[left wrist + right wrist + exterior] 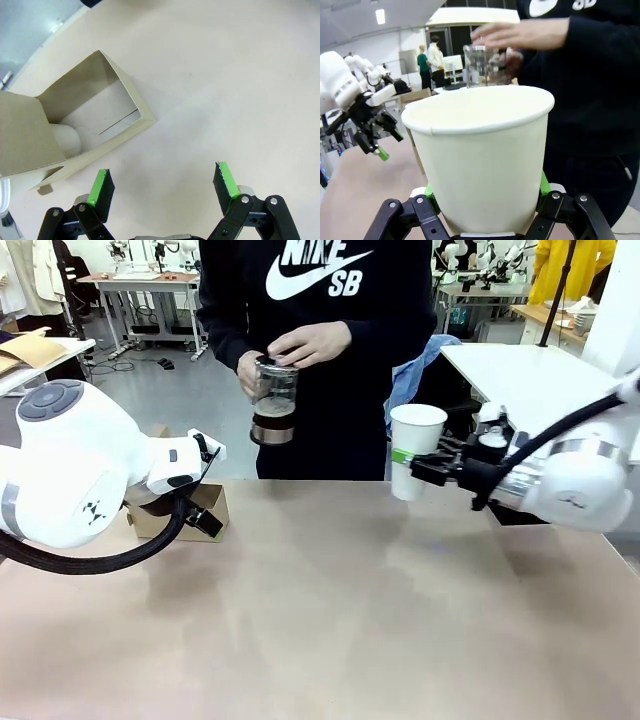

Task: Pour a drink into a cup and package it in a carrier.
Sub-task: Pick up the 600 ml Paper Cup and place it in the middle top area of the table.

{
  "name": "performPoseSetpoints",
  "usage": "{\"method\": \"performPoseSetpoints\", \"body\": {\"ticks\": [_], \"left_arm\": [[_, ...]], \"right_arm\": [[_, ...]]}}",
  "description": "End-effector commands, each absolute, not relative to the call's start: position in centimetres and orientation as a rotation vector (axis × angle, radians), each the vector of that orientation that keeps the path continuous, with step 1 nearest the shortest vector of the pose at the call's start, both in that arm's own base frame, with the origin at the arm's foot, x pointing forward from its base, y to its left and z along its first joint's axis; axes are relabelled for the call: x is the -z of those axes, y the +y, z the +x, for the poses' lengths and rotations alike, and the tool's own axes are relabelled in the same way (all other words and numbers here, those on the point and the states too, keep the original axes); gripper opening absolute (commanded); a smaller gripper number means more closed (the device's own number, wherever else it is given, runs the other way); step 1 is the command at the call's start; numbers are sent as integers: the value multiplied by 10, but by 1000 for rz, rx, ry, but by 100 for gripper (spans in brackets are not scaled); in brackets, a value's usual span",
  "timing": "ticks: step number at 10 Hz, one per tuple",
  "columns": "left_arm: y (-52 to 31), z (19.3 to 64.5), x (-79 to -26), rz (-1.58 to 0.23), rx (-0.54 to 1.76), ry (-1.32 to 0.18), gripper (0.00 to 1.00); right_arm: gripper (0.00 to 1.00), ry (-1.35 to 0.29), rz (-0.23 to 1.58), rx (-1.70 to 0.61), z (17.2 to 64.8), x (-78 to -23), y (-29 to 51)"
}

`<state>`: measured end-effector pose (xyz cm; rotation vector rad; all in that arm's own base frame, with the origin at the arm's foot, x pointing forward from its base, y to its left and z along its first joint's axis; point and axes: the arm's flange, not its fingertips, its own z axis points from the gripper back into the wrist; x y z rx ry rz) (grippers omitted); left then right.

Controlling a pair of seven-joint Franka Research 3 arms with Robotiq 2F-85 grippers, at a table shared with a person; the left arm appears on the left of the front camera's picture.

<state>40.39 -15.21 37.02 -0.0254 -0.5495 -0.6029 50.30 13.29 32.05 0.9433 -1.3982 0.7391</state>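
Over the table's (330, 630) right side, my right gripper (410, 466) pinches the cup (416, 440); my left gripper (162, 182) hangs spread beside the carrier (131, 92); a person (335, 350) holds the drink (272, 411)

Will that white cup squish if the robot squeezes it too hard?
Probably, a bit. The cup looks like thin paper with an open top, so its wall could dent under the right tool. It looks empty, so it is likely very light. Being tall and narrower at the bottom, it may tip easily if bumped.
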Motion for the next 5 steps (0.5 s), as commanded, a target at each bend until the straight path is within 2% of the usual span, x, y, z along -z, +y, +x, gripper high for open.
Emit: {"method": "performPoseSetpoints", "body": {"ticks": [1, 5], "left_arm": [[-152, 404, -370, -27, 602, -550, 100], [-152, 404, -370, -27, 602, -550, 100]], "right_arm": [[80, -1399, 915, -747, 543, -296, 150], [80, -1361, 1005, -736, 572, -264, 163]]}}
